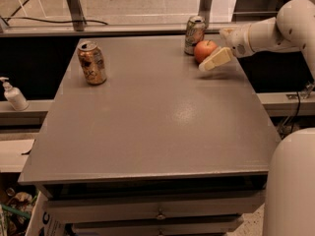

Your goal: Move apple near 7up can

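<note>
Soap bottle (13,95): stands on a low ledge off the left side of the table (157,127) and has no part in the job.
Gold can (92,63): upright near the table's far left corner, well apart from the work. It is the wrong can for this errand and is best left alone.
7up can (195,35): upright at the far edge, right of centre. It is the landmark the fruit is meant to sit by.
Apple (204,50): rests on the table, stem up, just beside the 7up can on its near right side. Whether the two touch cannot be told. Judged from this, the placing looks done.
Claw (214,48): released, at the apple's right. Its near finger (216,59) lies low just in front of the fruit, and the far one is held clear behind, so the apple sits by its own weight.
Arm (268,31): reaches in from the right edge, the side away from the can, which keeps the can from being knocked.
Next move, as a judgement: a straight pull back to the right. A brushed apple, being round, could roll off its spot.
</note>
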Controlling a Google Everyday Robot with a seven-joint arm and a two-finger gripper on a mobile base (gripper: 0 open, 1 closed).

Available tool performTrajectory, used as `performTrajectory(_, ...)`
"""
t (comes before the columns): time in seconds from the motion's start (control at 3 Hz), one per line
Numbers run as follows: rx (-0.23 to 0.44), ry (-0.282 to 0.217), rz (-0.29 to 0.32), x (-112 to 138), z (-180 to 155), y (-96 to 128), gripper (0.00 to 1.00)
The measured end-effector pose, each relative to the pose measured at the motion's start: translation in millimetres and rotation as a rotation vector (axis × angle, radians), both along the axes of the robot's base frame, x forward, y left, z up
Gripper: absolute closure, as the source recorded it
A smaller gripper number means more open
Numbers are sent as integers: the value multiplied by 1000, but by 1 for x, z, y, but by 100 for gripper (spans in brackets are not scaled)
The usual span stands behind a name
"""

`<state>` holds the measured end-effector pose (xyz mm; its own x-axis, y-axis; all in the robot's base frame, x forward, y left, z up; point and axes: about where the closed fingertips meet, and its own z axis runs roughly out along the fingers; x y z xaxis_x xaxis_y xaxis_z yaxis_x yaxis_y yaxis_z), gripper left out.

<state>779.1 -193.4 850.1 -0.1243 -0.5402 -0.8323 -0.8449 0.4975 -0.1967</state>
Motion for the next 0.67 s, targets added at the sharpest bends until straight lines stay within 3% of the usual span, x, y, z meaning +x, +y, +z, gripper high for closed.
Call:
performTrajectory(0.33, 9, -17, 9, -5, 8, -6, 0)
performTrajectory(0.67, 13, -28, -2, -22, 13, -32, 0)
